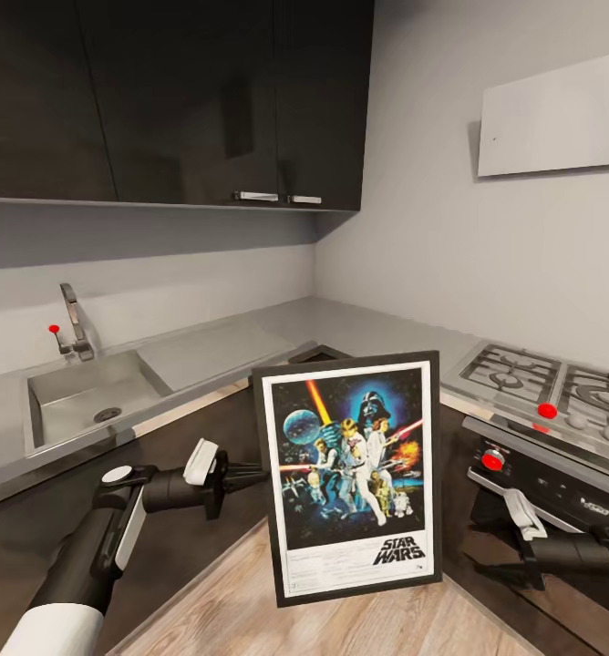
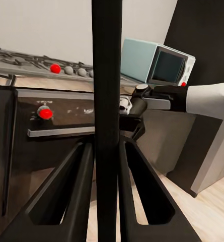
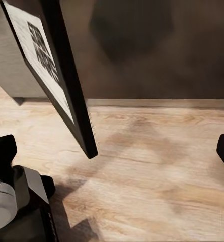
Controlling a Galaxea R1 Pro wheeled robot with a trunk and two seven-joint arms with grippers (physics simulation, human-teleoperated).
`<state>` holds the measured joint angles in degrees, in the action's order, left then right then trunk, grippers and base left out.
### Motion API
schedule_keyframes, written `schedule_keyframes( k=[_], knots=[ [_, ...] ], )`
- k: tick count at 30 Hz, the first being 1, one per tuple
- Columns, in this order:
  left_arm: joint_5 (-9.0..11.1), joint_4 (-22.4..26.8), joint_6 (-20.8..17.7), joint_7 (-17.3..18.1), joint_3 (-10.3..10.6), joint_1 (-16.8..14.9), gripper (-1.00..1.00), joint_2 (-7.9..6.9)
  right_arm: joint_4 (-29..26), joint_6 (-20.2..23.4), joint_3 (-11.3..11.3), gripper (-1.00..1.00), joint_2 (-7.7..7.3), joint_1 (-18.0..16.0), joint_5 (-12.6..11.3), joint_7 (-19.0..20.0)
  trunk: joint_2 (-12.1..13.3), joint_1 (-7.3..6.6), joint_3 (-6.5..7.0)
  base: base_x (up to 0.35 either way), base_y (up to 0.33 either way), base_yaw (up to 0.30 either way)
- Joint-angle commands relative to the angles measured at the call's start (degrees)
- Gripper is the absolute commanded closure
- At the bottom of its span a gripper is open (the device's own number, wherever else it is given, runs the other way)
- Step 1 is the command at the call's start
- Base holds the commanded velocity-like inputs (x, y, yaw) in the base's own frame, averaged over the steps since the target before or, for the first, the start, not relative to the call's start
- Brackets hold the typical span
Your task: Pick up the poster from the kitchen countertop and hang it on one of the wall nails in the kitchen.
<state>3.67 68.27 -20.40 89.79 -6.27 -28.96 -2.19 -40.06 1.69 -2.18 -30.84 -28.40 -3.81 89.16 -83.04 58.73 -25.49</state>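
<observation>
Black frame, white border and a dark blue space scene: this is the Star Wars poster [image 1: 348, 476], and we see it held upright, a little tilted, in the air above the wooden floor [image 1: 250, 610]. The left gripper [image 1: 255, 474] is clamped on its left edge; in the left wrist view the frame edge [image 2: 106, 126] runs as a black bar between the two fingers [image 2: 74, 191], which press on it from both sides. Beyond this gripper stand the oven [image 2: 51, 126] with a red knob and the gas hob [image 1: 541, 383] on top. The right gripper [image 1: 491, 569] hangs low at the far side of the poster, apart from it; its fingers stand wide apart with nothing between them, and the poster's lower corner [image 3: 89, 148] hangs just before them. The grey kitchen countertop [image 1: 250, 342] with its sink [image 1: 77, 401] lies beyond the left gripper, well apart from the poster.
</observation>
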Motion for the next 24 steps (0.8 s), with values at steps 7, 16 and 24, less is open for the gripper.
schedule_keyframes(
  k=[7, 16, 24],
  knots=[
    [0.05, 0.06, -0.43, 0.21, -0.06, -0.04, 1.00, -0.01, -0.72, 0.77, 2.70, -1.00, 1.62, -0.67, 0.02, 0.22, -0.04, 0.00, -0.07, 0.000, 0.000, 0.000],
    [0.03, 0.10, -0.43, 0.21, -0.09, -0.04, 1.00, -0.01, -0.84, 0.69, 5.76, -1.00, 2.00, -0.78, 0.03, 0.07, -0.04, 0.00, -0.07, 0.000, 0.000, 0.000],
    [0.05, 0.17, -0.43, 0.21, -0.08, -0.03, 1.00, -0.01, -0.86, 0.60, 5.93, -1.00, 2.33, -0.78, 0.03, 0.08, -0.04, 0.00, -0.07, 0.000, 0.000, 0.000]
  ],
)
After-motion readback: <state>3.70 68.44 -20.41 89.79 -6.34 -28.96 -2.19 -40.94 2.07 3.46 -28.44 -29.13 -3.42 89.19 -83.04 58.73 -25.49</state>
